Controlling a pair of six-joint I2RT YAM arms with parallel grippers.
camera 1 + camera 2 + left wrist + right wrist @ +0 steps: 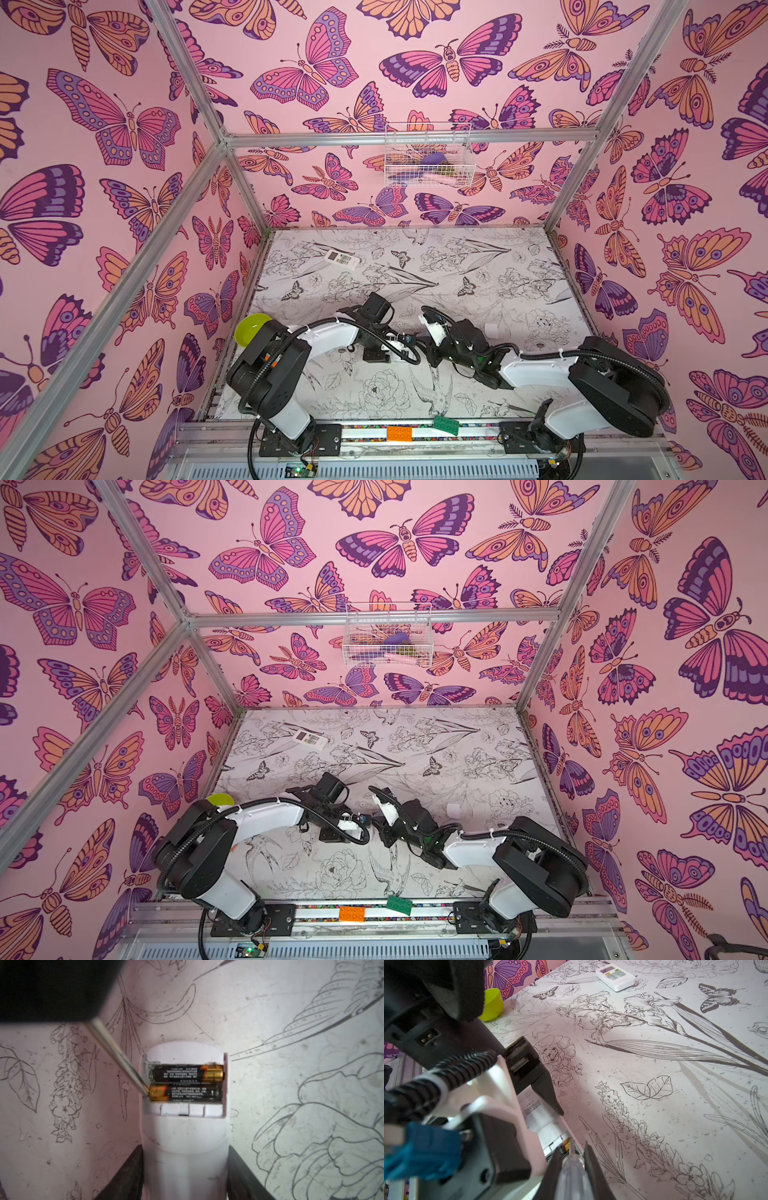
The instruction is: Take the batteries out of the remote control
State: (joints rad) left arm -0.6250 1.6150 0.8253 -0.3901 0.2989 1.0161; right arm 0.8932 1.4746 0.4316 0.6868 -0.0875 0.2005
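A: Remotes in a top view: one spare remote [341, 259] far back, one green bowl [249, 328], other one hidden under arms.

B: Left wrist: left gripper [184, 1151] clamped on white remote [182, 1136], two batteries [182, 1093] snug in open bay. Probably light, slick, spring-loaded; lever at gold end.

A: Yep. Right wrist: right gripper [573, 1148] pinching one screwdriver [571, 1178], tip at that end.

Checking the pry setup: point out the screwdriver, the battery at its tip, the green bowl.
screwdriver [116, 1053]: left wrist view, metal shaft.
battery at its tip [193, 1093]: left wrist view, black label.
green bowl [249, 330]: a top view, inner wall.
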